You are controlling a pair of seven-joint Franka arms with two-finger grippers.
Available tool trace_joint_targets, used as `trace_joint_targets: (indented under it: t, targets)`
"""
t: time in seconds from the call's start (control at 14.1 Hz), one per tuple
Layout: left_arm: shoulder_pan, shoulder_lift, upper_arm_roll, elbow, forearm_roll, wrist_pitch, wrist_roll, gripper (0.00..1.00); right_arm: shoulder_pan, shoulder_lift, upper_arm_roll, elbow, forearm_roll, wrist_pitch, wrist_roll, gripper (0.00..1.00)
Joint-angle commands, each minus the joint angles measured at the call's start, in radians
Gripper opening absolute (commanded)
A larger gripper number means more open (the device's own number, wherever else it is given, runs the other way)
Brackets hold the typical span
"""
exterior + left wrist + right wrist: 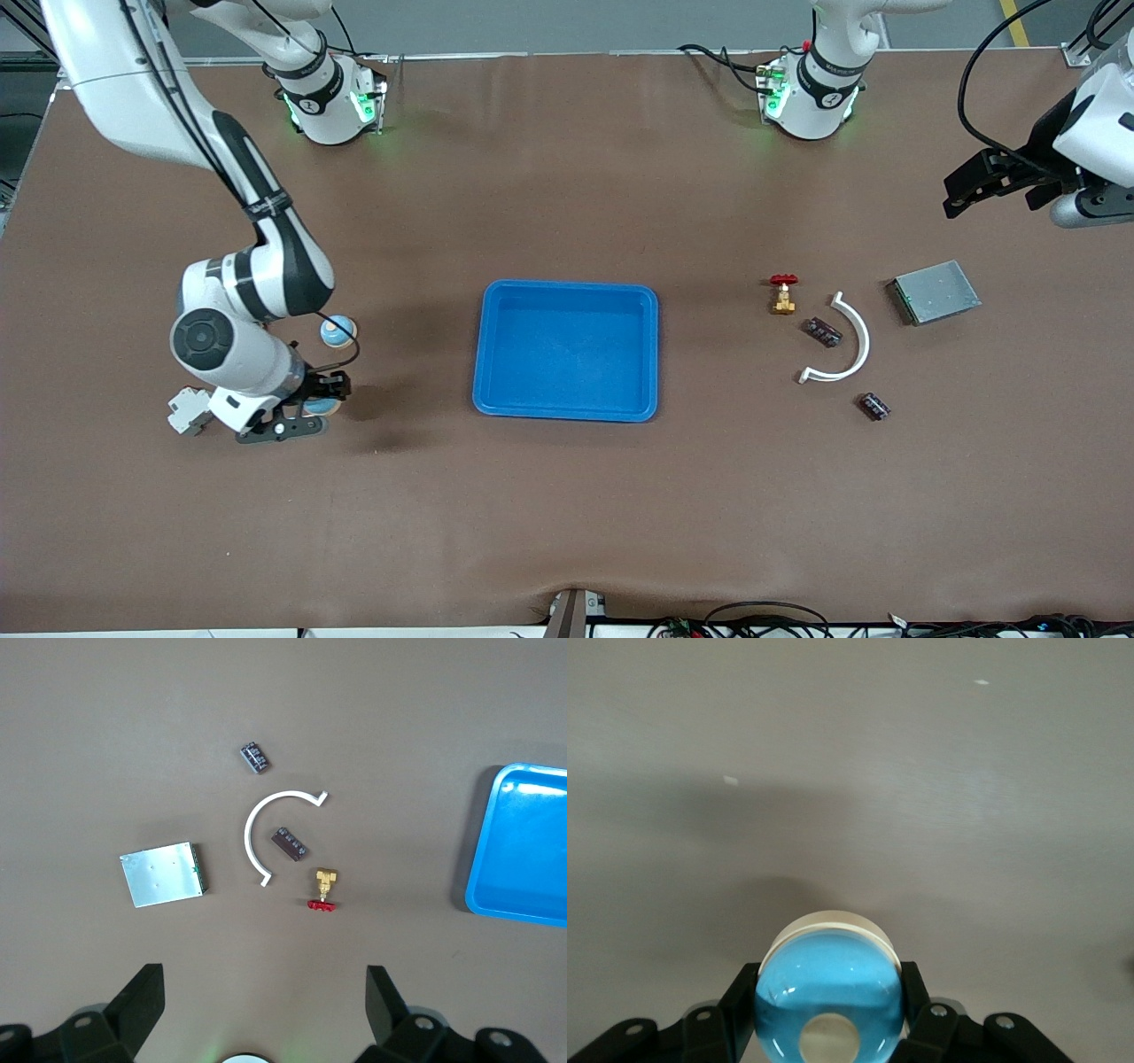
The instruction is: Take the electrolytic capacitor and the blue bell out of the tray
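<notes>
My right gripper [319,396] is shut on a blue dome bell [324,408] with a white base, low at the table near the right arm's end; in the right wrist view the bell [828,979] fills the gap between the black fingers [740,1001]. Two small dark capacitors lie toward the left arm's end: one [822,332] inside the curve of a white arc, one [873,407] nearer the front camera. Both show in the left wrist view [290,842] [255,757]. My left gripper [974,186] [266,992] is open and empty, high over the table's end.
A blue tray [567,291] [478,859] stands mid-table. A second blue bell [337,331] sits beside the right arm. A white arc [852,341], a brass valve with a red handle [783,294] and a grey metal box [935,291] lie near the capacitors.
</notes>
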Motion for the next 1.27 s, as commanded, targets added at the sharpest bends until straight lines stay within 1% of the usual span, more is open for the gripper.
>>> trace_joint_targets:
  t: [0.0,0.14,0.35,0.85,1.2]
  targets:
    - [0.008,-0.039,-0.003,-0.031,-0.008,-0.006,-0.001,1.0,-0.049,-0.041,0.022,-0.101,0.009,0.078,-0.056,0.0]
    - [0.008,-0.04,-0.003,-0.031,-0.001,-0.012,-0.001,1.0,-0.049,-0.041,0.022,-0.143,0.009,0.13,-0.056,0.0]
    - [0.008,-0.046,-0.003,-0.03,0.0,-0.012,0.0,1.0,-0.049,-0.029,0.022,-0.166,0.009,0.181,-0.055,0.0]
    - [0.008,-0.045,0.002,-0.016,-0.012,-0.037,0.019,1.0,-0.049,0.015,0.017,-0.168,0.006,0.228,-0.055,0.0]
    - [0.008,-0.046,-0.003,-0.017,-0.015,-0.049,0.02,1.0,-0.052,0.022,0.008,-0.163,-0.012,0.23,-0.059,0.0]
